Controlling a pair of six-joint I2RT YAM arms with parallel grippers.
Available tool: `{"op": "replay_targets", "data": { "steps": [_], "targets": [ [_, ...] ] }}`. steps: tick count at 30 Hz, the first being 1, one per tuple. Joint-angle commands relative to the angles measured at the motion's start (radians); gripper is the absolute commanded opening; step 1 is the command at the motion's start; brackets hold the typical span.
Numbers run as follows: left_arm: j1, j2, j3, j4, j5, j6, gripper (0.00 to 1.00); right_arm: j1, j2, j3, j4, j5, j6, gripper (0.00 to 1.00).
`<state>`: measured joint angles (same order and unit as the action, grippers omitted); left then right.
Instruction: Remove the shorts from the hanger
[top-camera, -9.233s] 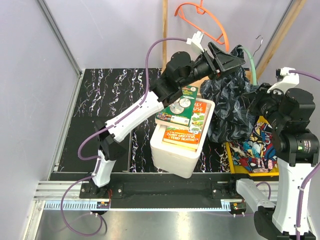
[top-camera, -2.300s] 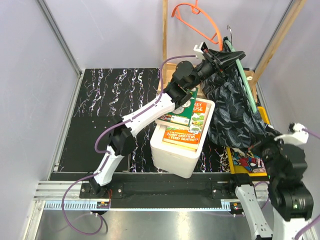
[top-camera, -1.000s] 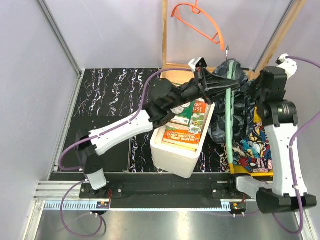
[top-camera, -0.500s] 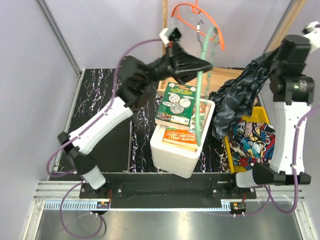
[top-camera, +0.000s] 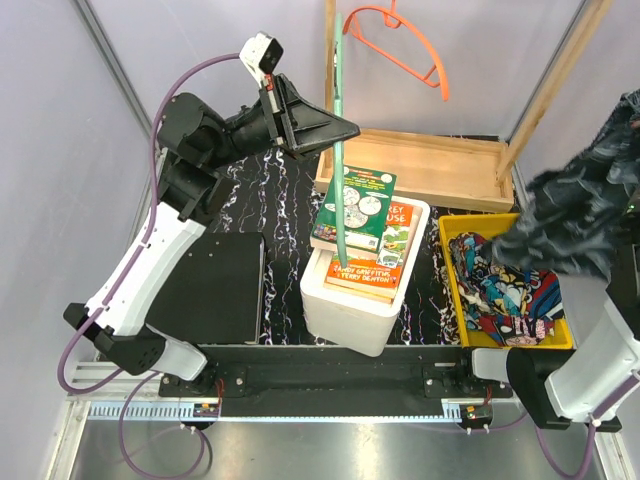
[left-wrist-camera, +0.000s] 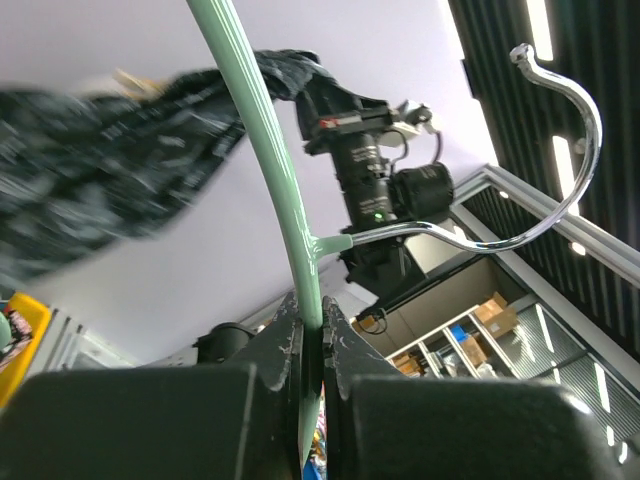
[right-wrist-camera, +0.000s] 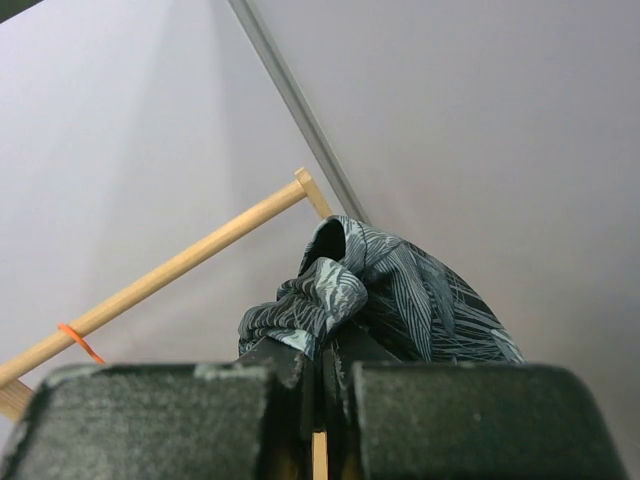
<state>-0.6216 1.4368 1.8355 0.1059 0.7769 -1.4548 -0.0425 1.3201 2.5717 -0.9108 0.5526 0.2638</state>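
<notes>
The pale green hanger (top-camera: 341, 170) hangs bare and nearly upright over the books, and my left gripper (top-camera: 338, 128) is shut on its bar. In the left wrist view the bar (left-wrist-camera: 262, 150) runs up from my left gripper (left-wrist-camera: 311, 325), with the metal hook (left-wrist-camera: 566, 120) curving off to the right. The dark leafy-patterned shorts (top-camera: 578, 212) hang free at the right edge, clear of the hanger. My right gripper (right-wrist-camera: 322, 365) is shut on a bunched fold of these shorts (right-wrist-camera: 400, 290). The comic-print shorts (top-camera: 505, 292) lie in the yellow bin (top-camera: 455, 290).
A white foam box (top-camera: 345, 315) stacked with books (top-camera: 362, 215) stands mid-table under the hanger's lower end. A wooden tray (top-camera: 420, 165) lies behind it, and an orange hanger (top-camera: 400, 45) hangs on the back rail. A wooden pole (right-wrist-camera: 180, 265) slants past my right gripper.
My left arm has swung the green hanger up and to the left, away from the shorts. My right arm has pulled the dark shorts right and off the hanger.
</notes>
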Motion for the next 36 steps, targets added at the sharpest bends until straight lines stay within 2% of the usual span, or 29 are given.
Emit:
{"op": "replay_targets", "data": {
  "steps": [1,5,10,15,19,23,26,29,30,36],
  "targets": [
    [0.014,-0.010,0.018,-0.020,0.051,0.056,0.00,-0.003,-0.001,-0.040,0.052,-0.023,-0.064,0.00],
    [0.019,0.008,0.047,-0.012,0.065,0.048,0.00,-0.003,-0.012,-0.128,0.082,0.013,-0.090,0.00],
    [0.042,0.028,0.077,-0.014,0.084,0.043,0.00,-0.003,-0.032,-0.326,0.228,0.004,-0.123,0.00],
    [0.065,0.028,0.076,-0.015,0.093,0.033,0.00,-0.003,-0.027,-0.488,0.329,0.087,-0.204,0.00],
    [0.083,0.034,0.085,-0.020,0.111,0.024,0.00,-0.020,-0.076,-0.603,0.368,0.115,-0.193,0.00],
    [0.106,0.040,0.094,-0.034,0.133,0.022,0.00,-0.022,-0.137,-0.679,0.369,0.206,-0.231,0.00],
    [0.121,0.050,0.103,-0.041,0.150,0.022,0.00,-0.022,-0.202,-0.743,0.333,0.256,-0.226,0.00],
    [0.126,0.056,0.113,-0.038,0.163,0.019,0.00,-0.022,-0.270,-0.801,0.183,0.221,-0.138,0.00],
    [0.128,0.057,0.116,-0.035,0.165,0.016,0.00,-0.022,-0.292,-0.824,0.094,0.207,-0.071,0.00],
    [0.131,0.074,0.128,-0.002,0.156,-0.013,0.00,-0.022,-0.470,-1.134,-0.182,0.035,0.243,0.00]
  ]
}}
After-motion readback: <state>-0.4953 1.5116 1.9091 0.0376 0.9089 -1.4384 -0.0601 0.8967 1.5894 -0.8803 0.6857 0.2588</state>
